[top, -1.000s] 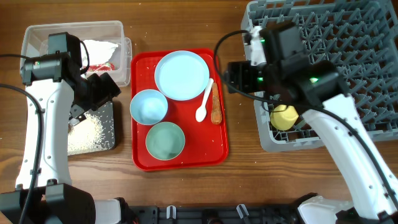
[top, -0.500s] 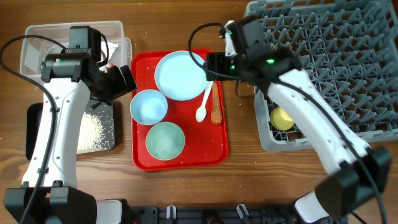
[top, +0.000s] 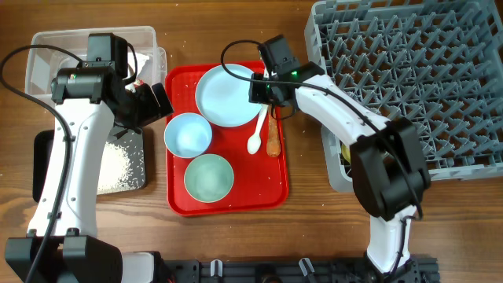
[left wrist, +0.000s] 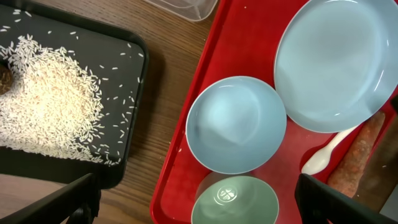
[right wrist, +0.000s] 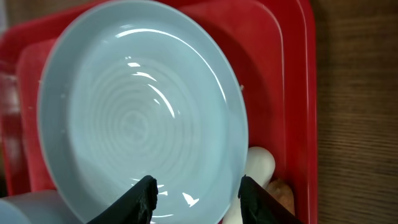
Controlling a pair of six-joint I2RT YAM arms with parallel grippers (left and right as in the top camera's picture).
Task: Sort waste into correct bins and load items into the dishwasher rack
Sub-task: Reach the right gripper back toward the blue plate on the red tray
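Note:
A light-blue plate (top: pixel 229 95), a light-blue bowl (top: pixel 188 134), a pale-green bowl (top: pixel 208 177), a white spoon (top: pixel 257 135) and an orange-brown carrot stick (top: pixel 273 135) lie on the red tray (top: pixel 271 189). My right gripper (top: pixel 264 90) is open just above the plate's right rim (right wrist: pixel 196 186), holding nothing. My left gripper (top: pixel 157 101) is open and empty, high over the tray's left edge (left wrist: pixel 199 199). White rice (top: pixel 118 161) and a brown scrap (left wrist: pixel 3 78) lie in the black tray (top: pixel 140 185). The grey rack (top: pixel 409 79) stands at the right. The yellow cup is hidden behind my right arm.
The clear tub (top: pixel 47 47) stands at the back left, its contents mostly hidden by my left arm. Bare wood lies between the red tray and the rack, and along the front edge.
My right arm has swung left from the rack to over the plate. My left arm moved from the black tray toward the red tray, then held still.

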